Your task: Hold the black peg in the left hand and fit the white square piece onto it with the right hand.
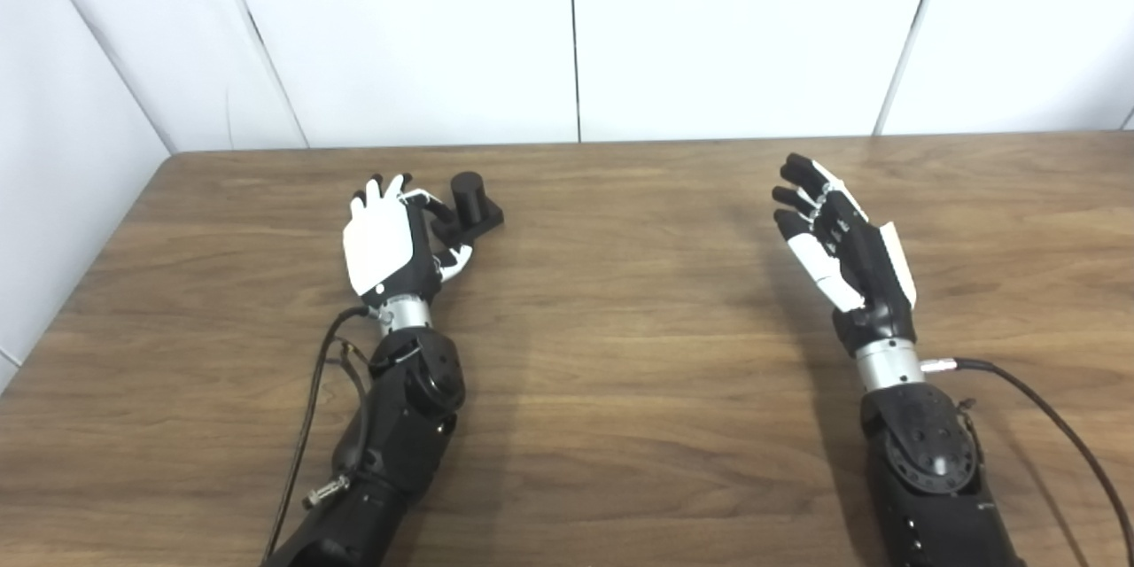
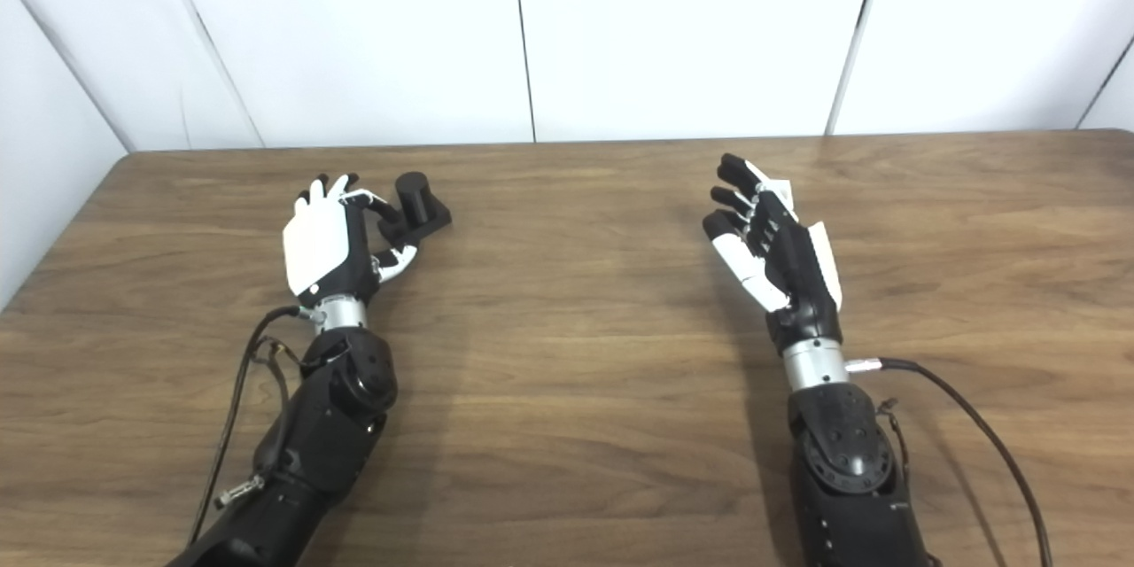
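Left hand [image 1: 383,241]: we see its fingers apart around the black peg [image 1: 468,195], near the table's [image 1: 620,354] far-left corner, not yet clamped.
Right hand [image 1: 842,244]: fingers spread, empty.
White square piece: we cannot find it.
Next: we judge closing on the peg.

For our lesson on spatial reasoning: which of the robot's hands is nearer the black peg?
Left. The left hand is right beside the black peg; the right hand is far across the table.
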Robot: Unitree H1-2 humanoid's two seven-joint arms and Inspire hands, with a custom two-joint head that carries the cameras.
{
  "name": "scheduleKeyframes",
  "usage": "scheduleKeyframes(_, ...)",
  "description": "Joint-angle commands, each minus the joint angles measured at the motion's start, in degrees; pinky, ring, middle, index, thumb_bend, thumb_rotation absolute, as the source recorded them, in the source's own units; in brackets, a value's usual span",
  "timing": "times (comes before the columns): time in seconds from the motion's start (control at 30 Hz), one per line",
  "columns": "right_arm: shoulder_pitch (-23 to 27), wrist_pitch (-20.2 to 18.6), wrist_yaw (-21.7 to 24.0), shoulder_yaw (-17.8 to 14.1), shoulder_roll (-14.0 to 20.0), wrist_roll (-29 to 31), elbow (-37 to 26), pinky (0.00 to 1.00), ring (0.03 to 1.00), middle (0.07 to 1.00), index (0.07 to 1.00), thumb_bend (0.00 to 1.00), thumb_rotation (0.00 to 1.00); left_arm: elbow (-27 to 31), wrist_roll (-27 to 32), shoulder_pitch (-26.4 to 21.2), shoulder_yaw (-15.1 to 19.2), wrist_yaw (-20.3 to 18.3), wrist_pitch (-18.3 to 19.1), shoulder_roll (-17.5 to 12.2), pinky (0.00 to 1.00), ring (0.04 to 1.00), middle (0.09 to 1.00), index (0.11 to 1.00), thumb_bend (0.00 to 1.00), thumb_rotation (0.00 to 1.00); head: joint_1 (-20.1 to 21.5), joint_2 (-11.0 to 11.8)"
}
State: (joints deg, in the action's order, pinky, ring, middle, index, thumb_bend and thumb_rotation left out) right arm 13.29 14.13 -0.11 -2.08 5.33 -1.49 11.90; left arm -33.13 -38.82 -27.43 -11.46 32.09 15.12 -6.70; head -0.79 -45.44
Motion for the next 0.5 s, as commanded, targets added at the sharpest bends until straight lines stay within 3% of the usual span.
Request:
scheduleKeyframes(0.0, -4.2, -0.1, 0.0, -0.3, 0.5, 0.0, 2.4, 0.79, 0.831, 0.870, 0.861, 0.63, 0.64, -0.6, -0.4, 1.1, -0.6, 0.8, -0.1, 0.1, 1.00, 0.984, 0.901, 0.488, 0.52, 0.08, -0.1, 0.0)
scheduleKeyframes(0.33, -3.8, 0.1, 0.4, -0.3, 0.6, 0.6, 2.8, 0.79, 0.836, 0.876, 0.862, 0.63, 0.63, 0.0, -0.5, 1.2, -1.0, -0.3, 0.9, -0.6, 1.00, 0.991, 0.935, 0.497, 0.52, 0.09, -0.3, 0.0)
scheduleKeyframes(0.4, -3.8, -0.3, 0.3, -0.2, 0.6, 0.4, 2.6, 0.79, 0.835, 0.875, 0.863, 0.63, 0.63, -0.1, -0.5, 1.1, -1.0, -0.5, 1.2, -0.6, 1.00, 0.995, 0.943, 0.601, 0.72, 0.24, -0.3, 0.1)
scheduleKeyframes(0.47, -3.8, -0.3, 0.3, -0.2, 0.6, 0.3, 2.6, 0.79, 0.834, 0.874, 0.864, 0.62, 0.62, -0.1, -0.6, 1.0, -1.0, -0.6, 1.5, -0.7, 1.00, 0.997, 0.947, 0.640, 0.79, 0.30, -0.4, 0.1)
